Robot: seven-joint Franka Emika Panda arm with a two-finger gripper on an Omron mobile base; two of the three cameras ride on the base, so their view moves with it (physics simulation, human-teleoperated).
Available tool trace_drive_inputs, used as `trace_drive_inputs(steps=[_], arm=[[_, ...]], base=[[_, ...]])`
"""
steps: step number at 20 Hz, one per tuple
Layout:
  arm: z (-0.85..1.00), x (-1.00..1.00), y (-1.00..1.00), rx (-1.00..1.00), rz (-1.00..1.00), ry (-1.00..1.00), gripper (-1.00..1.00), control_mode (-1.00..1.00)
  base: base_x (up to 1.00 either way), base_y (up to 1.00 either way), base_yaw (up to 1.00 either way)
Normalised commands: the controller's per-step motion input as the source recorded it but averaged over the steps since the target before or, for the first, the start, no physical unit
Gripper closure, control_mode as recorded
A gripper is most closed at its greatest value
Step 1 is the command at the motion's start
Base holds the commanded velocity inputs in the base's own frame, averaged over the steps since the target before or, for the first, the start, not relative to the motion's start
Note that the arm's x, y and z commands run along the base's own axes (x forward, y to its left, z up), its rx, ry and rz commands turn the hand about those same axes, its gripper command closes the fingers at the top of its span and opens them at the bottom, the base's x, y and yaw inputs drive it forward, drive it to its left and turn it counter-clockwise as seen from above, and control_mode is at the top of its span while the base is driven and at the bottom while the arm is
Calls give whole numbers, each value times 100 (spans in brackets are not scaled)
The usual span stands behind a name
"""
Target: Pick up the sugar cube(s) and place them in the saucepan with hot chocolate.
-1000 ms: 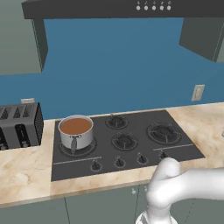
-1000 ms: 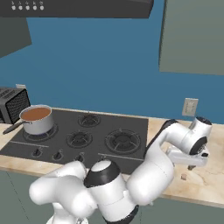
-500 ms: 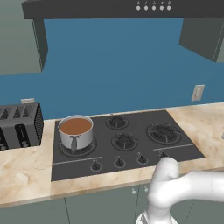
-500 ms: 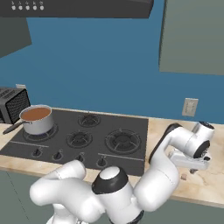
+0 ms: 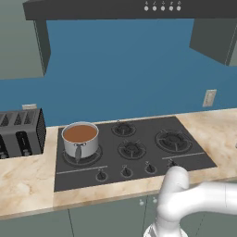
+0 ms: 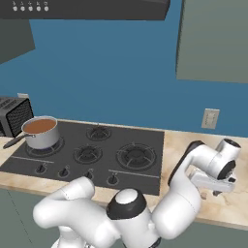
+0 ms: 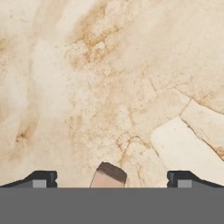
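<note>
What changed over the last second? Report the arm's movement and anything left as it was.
In the right base view the hand swung further right along the marble counter and lower toward it, gripper pointing down. In the hand view a small pale cube sits between the open fingertips, not gripped. The saucepan, toaster and stove stayed put.

On the marble counter [image 5: 28, 178] lies one black gas cooktop [image 5: 134, 150], the landmark here. It carries four burners and a front row of four knobs. One saucepan [image 5: 80, 139] of brown liquid stands on its near-left burner. One black toaster [image 5: 21, 132] sits left of the cooktop. Right of it, one sugar cube [image 7: 108, 176] lies between the fingertips. Two wall outlets sit behind.
</note>
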Motion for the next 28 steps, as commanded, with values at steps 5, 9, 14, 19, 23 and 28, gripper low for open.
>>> trace_drive_inputs(steps=[5,9,14,19,23,28], arm=[[-3,0,-3,-1,-5,0,-100,-100],[0,0,0,-8,-3,0,-100,-100],[0,0,0,-11,-2,1,-100,-100],[-8,0,0,-7,-2,1,-100,-100],[-14,-2,0,-1,-2,0,-100,-100],[-15,0,0,0,0,0,-100,-100]], base=[[0,0,0],[0,0,0],[0,0,0],[0,0,0],[0,0,0],[0,0,0]])
